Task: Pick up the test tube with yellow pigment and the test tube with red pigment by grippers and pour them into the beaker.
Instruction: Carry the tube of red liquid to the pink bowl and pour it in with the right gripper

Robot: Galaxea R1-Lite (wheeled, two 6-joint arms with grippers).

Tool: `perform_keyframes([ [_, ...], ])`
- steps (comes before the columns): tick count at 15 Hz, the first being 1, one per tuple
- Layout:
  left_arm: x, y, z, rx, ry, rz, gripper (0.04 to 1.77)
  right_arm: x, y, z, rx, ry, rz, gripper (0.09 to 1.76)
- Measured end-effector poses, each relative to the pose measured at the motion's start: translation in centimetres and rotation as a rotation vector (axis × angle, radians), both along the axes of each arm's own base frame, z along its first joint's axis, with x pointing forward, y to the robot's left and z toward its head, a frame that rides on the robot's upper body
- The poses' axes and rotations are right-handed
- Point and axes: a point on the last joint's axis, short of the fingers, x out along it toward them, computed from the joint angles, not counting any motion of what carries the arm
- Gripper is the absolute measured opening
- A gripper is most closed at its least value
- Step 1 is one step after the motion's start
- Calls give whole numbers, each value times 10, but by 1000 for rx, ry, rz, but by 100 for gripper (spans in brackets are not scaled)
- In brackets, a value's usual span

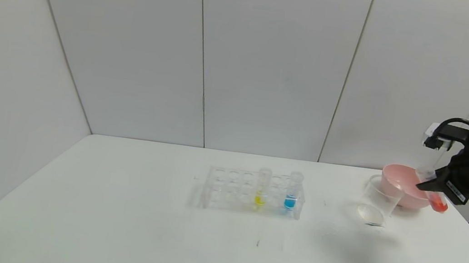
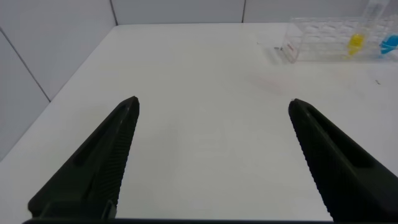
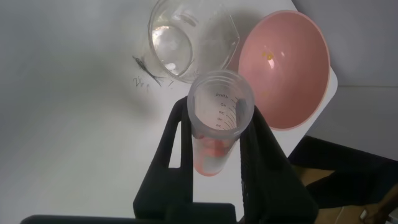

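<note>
Red tube (image 1: 433,192) is clamped in the right gripper (image 1: 435,185) above the table's (image 1: 156,230) far right corner, tilted, mouth up toward 10 o'clock and red liquid pooled in the rounded tip at 4 o'clock. In the right wrist view the two black fingers (image 3: 258,155) press on either side of the tube (image 3: 217,124), its open mouth facing the camera, graduation marks legible on the inner wall, red liquid at the bottom. Beaker (image 1: 378,202) stands on the table just at 8 o'clock of the tube, tilted in appearance with its lipped rim toward the gripper; whether it holds anything cannot be told. From the wrist it (image 3: 189,37) lies beyond the tube mouth, apart from it. Pink bowl (image 1: 406,185) sits just behind the beaker, touching or nearly so, partly under the gripper; seen from the wrist (image 3: 286,68) it has a small yellow speck inside. Yellow tube (image 1: 262,188) stands upright in the clear rack (image 1: 230,190) at table centre, well apart at 9 o'clock of the beaker, with a blue tube (image 1: 293,191) just beside it at 3 o'clock. Left gripper (image 2: 211,162) hovers well above the table's left part, fingers spread wide with nothing between; rack (image 2: 323,40) visible far off.
</note>
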Motion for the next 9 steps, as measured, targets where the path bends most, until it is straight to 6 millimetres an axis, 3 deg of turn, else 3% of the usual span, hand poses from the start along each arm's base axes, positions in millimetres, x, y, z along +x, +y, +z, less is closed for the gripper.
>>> perform_keyframes([
  [9, 0, 0, 0, 0, 0, 0, 172, 24, 5, 19, -87, 97, -29, 50],
])
